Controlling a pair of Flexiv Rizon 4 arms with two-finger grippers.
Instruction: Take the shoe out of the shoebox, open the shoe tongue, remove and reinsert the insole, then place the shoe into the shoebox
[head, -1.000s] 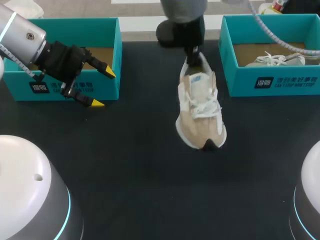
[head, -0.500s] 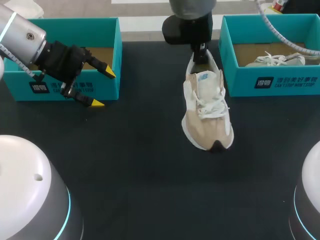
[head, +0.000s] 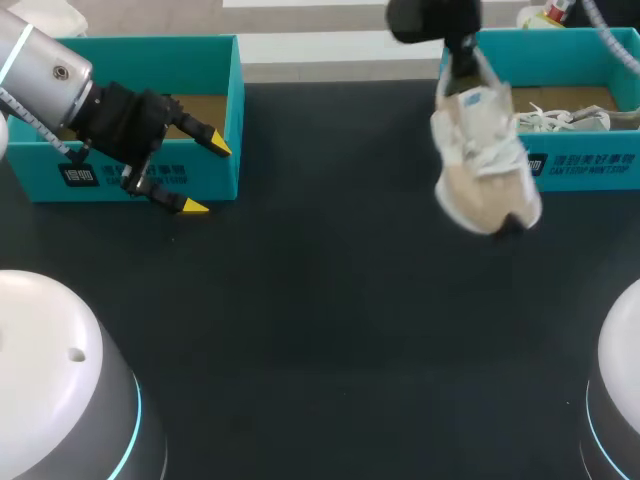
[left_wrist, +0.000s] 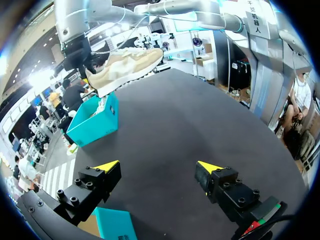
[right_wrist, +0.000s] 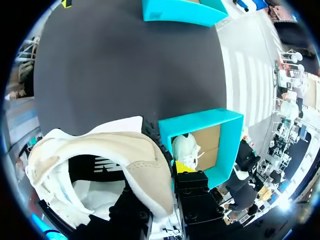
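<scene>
Right pincer is clamped on the heel of the shoe, one yellow tip showing outside the collar in the right wrist view, the other hidden by the shoe. The shoe hangs in the air, toe down, at the near left corner of the right box, which already holds a second shoe. I judge the step in hand to be the carry into that box. To do it well, the grip should stay firm, since the shoe's whole weight hangs from the heel. The toe should be raised above the box wall before crossing, or it may catch the rim and twist in the grip. Aim for the bare cardboard beside the second shoe, lower until the sole rests, and only then let go. The left pincer stands open in front of the left box, well apart, and need not help.
</scene>
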